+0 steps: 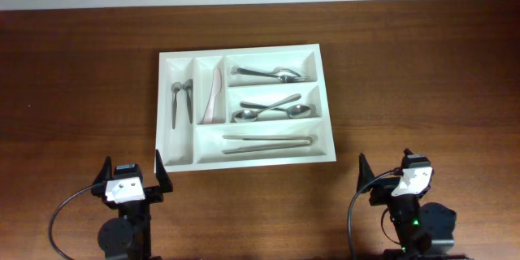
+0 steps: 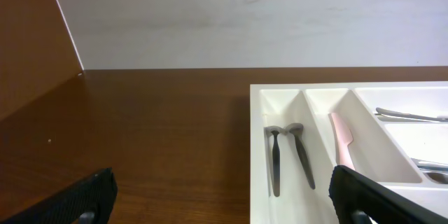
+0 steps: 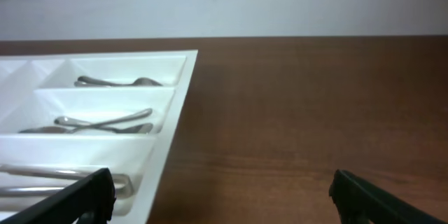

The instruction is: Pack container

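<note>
**A:** How do the jaws stand?

**B:** Both are spread wide with nothing between them. The left gripper (image 1: pixel 133 165) is raised at the near edge, just short of the tray's near left corner. The right gripper (image 1: pixel 385 166) sits apart from the tray, off its near right corner. Neither touches anything.

**A:** And the tray?

**B:** The tray (image 1: pixel 244 51) lies flat in the middle of the table (image 1: pixel 422 73), a little toward the left arm's side. Every compartment has something in it. There are two small metal pieces (image 1: pixel 180 101) in the outer narrow slot and a pink piece (image 1: pixel 214 96) in the next. Spoons (image 1: pixel 268 72) fill the far wide one, more spoons (image 1: pixel 272 110) the middle one, and long metal pieces (image 1: pixel 268 143) the nearest.

**A:** Anything loose on the wood?

**B:** I see nothing outside the tray in any view.

**A:** So which step is this?

**B:** I'd judge the packing is finished and the arms are parked clear of it.

**A:** What would the next move call for?

**B:** Very little, I think. Nothing is left to pick up. Any reach forward would need to clear the tray's near wall, or it might shove the tray along the wood.
</note>
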Controlling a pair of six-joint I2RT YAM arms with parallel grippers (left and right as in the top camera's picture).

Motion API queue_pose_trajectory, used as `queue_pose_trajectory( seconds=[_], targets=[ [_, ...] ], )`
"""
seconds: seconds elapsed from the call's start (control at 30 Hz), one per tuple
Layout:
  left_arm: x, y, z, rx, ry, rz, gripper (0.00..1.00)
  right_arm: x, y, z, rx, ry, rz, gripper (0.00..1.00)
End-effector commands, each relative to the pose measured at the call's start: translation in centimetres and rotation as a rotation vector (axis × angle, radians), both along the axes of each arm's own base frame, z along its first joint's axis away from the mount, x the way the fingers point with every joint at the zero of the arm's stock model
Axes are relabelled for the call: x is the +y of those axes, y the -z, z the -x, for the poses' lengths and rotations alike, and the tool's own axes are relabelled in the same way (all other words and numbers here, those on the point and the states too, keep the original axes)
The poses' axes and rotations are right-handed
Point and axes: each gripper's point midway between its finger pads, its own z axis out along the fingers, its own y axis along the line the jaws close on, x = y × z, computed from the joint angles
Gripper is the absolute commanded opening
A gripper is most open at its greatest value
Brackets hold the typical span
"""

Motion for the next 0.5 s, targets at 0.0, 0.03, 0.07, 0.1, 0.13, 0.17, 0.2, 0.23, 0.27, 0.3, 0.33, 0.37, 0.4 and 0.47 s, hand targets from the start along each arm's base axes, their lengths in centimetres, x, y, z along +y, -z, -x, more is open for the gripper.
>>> queue_pose_trajectory(
  seconds=[0.0, 0.03, 0.07, 0.1, 0.13, 0.17, 0.2, 0.23, 0.27, 0.3, 0.33, 0.37, 0.4, 0.47],
  targets=[
    [-0.1, 0.1, 0.0, -0.004, 0.007, 0.010, 0.99, 0.4, 0.4, -0.1, -0.010, -0.023, 0.000, 0.99],
    [-0.1, 0.1, 0.0, -0.004, 0.007, 0.010, 0.99, 0.4, 0.5, -0.1, -0.010, -0.023, 0.000, 0.99],
    [-0.1, 0.1, 0.0, -0.004, 0.006, 0.010, 0.99, 0.5, 0.5, -0.1, -0.010, -0.025, 0.000, 0.99],
    [-0.1, 0.1, 0.0, -0.004, 0.006, 0.010, 0.99, 0.6, 0.5, -0.1, -0.010, -0.028, 0.000, 0.99],
    [-0.1, 0.1, 0.0, -0.004, 0.007, 0.010, 0.99, 0.7, 0.5, -0.1, -0.010, -0.034, 0.000, 0.99],
    [-0.1, 0.1, 0.0, -0.004, 0.007, 0.010, 0.99, 0.9, 0.5, -0.1, -0.009, -0.041, 0.000, 0.99],
    [-0.1, 0.1, 0.0, -0.004, 0.007, 0.010, 0.99, 1.1, 0.5, -0.1, -0.009, -0.051, 0.000, 0.99],
    [-0.1, 0.1, 0.0, -0.004, 0.007, 0.010, 0.99, 1.4, 0.5, 0.0, -0.009, -0.062, 0.001, 0.99],
    [-0.1, 0.1, 0.0, -0.004, 0.006, 0.010, 0.99, 1.5, 0.5, 0.0, -0.009, -0.067, 0.001, 0.99],
    [-0.1, 0.1, 0.0, -0.004, 0.007, 0.010, 0.99, 1.7, 0.5, 0.0, -0.010, -0.079, 0.015, 0.99],
    [-0.1, 0.1, 0.0, -0.004, 0.007, 0.010, 0.99, 1.8, 0.5, 0.0, -0.011, -0.086, 0.029, 0.99],
    [-0.1, 0.1, 0.0, -0.004, 0.007, 0.010, 0.99, 1.8, 0.5, 0.0, -0.013, -0.089, 0.042, 0.99],
    [-0.1, 0.1, 0.0, -0.004, 0.006, 0.010, 0.99, 1.7, 0.5, 0.0, -0.013, -0.087, 0.045, 0.99],
    [-0.1, 0.1, 0.0, -0.004, 0.006, 0.010, 0.99, 1.7, 0.6, 0.0, -0.012, -0.085, 0.045, 0.99]
  ],
)
